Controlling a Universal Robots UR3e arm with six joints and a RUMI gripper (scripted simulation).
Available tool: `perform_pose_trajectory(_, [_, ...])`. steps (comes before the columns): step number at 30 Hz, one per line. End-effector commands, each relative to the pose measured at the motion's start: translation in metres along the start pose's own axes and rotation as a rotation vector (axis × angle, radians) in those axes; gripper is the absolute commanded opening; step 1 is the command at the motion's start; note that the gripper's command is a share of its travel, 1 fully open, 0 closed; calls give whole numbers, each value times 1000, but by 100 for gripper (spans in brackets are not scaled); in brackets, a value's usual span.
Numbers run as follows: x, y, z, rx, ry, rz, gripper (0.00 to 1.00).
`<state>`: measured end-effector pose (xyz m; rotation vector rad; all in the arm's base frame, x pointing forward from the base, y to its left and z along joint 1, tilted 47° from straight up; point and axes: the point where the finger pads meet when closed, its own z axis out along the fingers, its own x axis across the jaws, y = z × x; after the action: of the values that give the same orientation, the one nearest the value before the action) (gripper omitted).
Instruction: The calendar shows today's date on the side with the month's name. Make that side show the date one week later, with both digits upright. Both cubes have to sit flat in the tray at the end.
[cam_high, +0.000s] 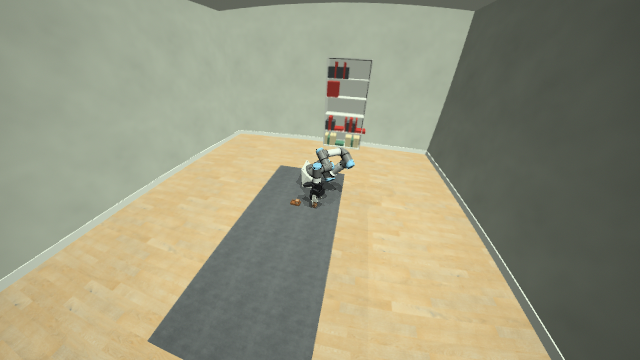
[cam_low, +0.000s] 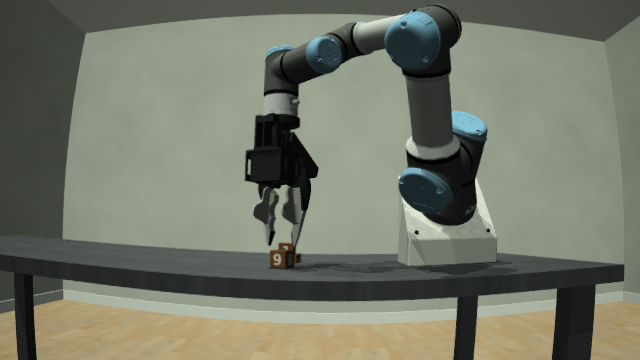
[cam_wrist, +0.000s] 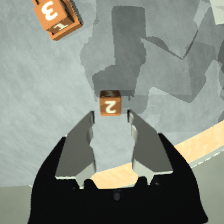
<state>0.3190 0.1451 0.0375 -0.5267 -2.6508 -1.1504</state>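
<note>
In the wrist view a small brown cube (cam_wrist: 110, 104) lies alone on the grey table top, with a 2 on its upper face. My gripper (cam_wrist: 110, 111) hangs straight above it, fingers partly open and empty, and the cube shows in the gap just beyond the fingertips. The wooden tray (cam_wrist: 56, 20) sits at the upper left, holding a second cube with a 3 on top. In the exterior view the gripper (cam_low: 283, 239) hovers just above the brown pieces (cam_low: 282, 256), one of which shows a 9 towards the camera. There the cubes and tray overlap.
The arm's white base (cam_low: 447, 235) stands on the table to the right of the cubes. The table's near edge runs just in front of them. In the top view the tray (cam_high: 293, 201) lies left of the gripper (cam_high: 314, 202). A bookshelf (cam_high: 348, 102) stands at the far wall.
</note>
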Motion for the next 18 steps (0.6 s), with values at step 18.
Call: perform_pose_trajectory(18, [-1, 0, -5, 0, -2, -1, 29])
